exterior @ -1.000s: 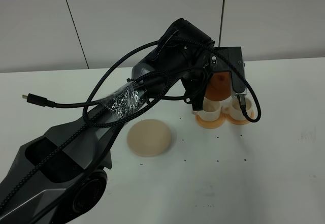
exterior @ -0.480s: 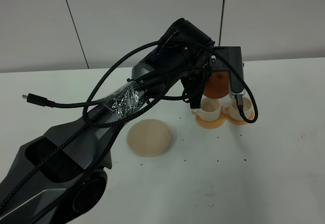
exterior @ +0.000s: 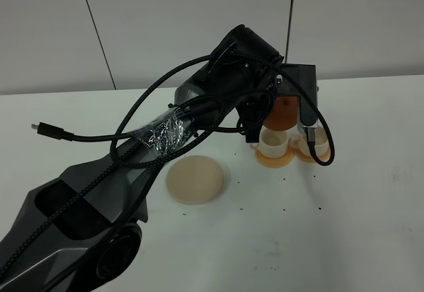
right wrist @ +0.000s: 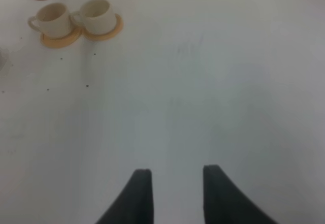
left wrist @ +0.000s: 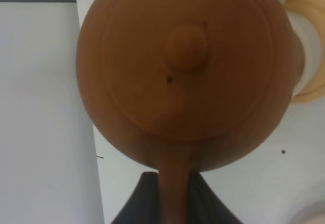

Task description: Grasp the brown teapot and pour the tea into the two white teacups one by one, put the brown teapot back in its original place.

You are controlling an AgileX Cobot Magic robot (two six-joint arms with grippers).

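Right of the beige disc, the brown teapot is pinched by its handle in the left gripper, just by the white teacups; it should be tilted slowly, spout over one cup. The right gripper is parted, empty.

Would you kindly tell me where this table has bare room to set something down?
Free: the table right of the teacups, and in front of the beige disc. Crowded: around the cups, where the left tool holds the teapot near them.
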